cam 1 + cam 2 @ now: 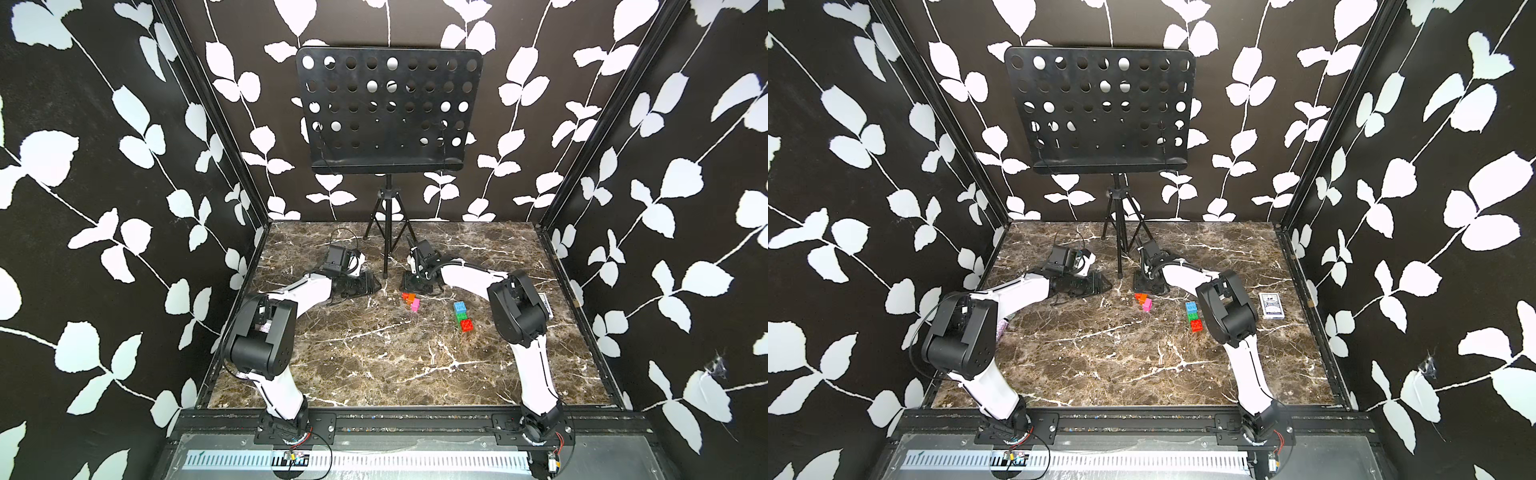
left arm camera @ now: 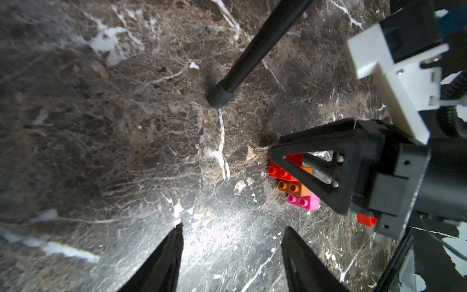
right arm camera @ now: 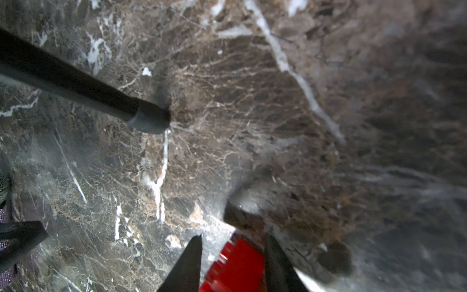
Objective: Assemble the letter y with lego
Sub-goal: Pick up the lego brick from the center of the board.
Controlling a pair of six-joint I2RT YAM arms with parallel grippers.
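Our left gripper lay low over the marble tabletop, left of centre towards the far side, its jaws apart and empty. The right gripper stood just to its right, jaws on either side of a red brick (whether they truly pinched it we could not tell). That brick touched an orange brick and a pink brick in a row. Nearer and to the right sat a blue brick, a green brick and a second red brick, touching in a line.
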